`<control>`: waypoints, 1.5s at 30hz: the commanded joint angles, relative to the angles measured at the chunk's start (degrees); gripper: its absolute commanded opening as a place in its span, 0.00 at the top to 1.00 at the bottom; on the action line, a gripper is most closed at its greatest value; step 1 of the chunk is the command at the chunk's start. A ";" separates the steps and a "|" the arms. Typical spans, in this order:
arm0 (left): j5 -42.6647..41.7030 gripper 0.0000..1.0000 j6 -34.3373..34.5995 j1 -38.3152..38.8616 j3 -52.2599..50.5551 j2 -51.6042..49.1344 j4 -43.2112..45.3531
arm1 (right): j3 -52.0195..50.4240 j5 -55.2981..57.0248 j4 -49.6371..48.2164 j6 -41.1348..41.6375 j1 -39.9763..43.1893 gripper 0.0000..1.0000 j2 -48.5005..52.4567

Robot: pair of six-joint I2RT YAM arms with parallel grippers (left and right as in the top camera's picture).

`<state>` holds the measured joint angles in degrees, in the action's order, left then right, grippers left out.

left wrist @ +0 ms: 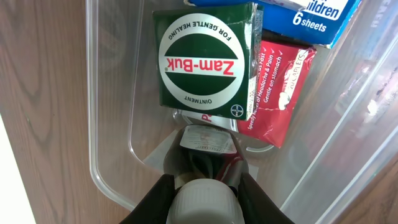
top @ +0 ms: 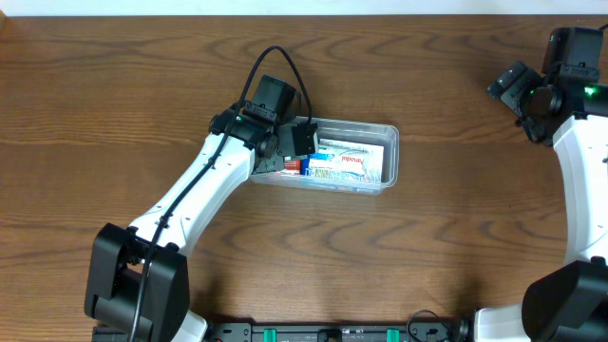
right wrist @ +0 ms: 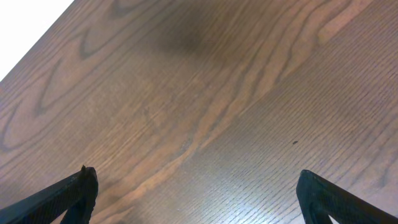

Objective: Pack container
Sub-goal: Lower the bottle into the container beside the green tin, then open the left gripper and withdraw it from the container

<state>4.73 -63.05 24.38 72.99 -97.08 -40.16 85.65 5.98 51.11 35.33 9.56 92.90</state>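
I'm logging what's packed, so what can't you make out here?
Overhead: the left end effector covers one end of the container; labels inside too small to read.
Left wrist: the white-capped item gripped by it is cut off by the bottom edge; the blue box by the top edge; the green box hides part of the red packet.
Right wrist: only table and the open right end effector; no container.

Two white arms with black joints.
The left arm (top: 204, 180) has a looping black cable (top: 285, 59); the right arm (top: 581, 180) shows a small green light (top: 591, 92).
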 commanded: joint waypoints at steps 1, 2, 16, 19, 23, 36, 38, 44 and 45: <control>0.83 0.84 -0.15 -0.26 -0.02 -0.09 -0.04 | 0.15 0.17 -0.07 -0.48 0.22 0.01 0.02; 0.83 0.83 -0.15 -0.26 -0.02 -0.09 -0.04 | 0.15 0.20 -0.07 -0.46 0.22 0.01 0.02; 0.83 0.58 -0.15 -0.26 -0.02 -0.09 -0.04 | 0.15 0.20 -0.07 -0.48 0.22 0.01 0.02; 0.83 0.46 -0.15 -0.26 -0.02 -0.09 -0.02 | 0.15 0.20 -0.07 -0.48 0.22 0.01 0.02; 0.90 0.21 -0.15 -0.26 -0.02 -0.09 0.04 | 0.15 0.20 -0.07 -0.46 0.22 0.01 0.02; 10.38 0.09 6.25 -0.20 1.86 9.29 9.35 | 0.15 0.20 -0.07 -0.46 0.22 0.01 0.02; 10.34 0.06 13.03 -0.20 1.86 13.51 10.12 | 0.15 0.20 -0.07 -0.48 0.22 0.01 0.02; 8.11 0.02 36.94 -0.13 1.84 25.49 8.94 | 0.15 0.17 -0.07 -0.46 0.22 0.01 0.02; 7.87 0.02 40.81 -0.13 1.84 27.52 8.31 | 0.15 0.20 -0.07 -0.46 0.22 0.01 0.02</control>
<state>13.67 -37.93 24.40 73.12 -73.36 -31.14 85.65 5.96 51.13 35.35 9.56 92.90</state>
